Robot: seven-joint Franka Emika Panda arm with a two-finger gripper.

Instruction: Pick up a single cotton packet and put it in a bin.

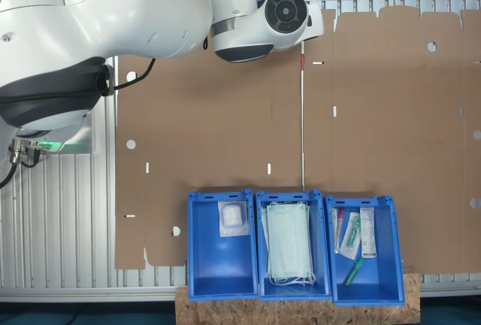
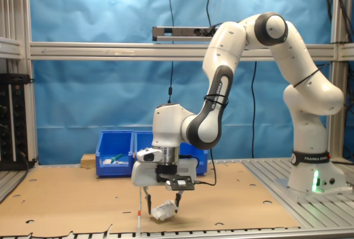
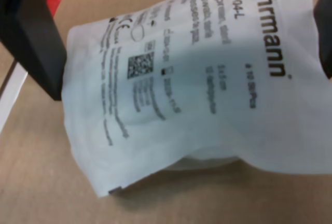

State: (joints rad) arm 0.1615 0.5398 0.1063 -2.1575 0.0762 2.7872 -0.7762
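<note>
White cotton packet [image 3: 197, 79] with seemingly dark print.

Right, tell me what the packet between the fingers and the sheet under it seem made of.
Cotton packet: thin white plastic film by its look, slightly glossy, wrinkled, dark print. Sheet: brown cardboard, matte, with punched holes and slots.

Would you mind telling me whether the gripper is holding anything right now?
The gripper holds nothing; a white cotton packet sits between its open fingers, on the cardboard.
</note>
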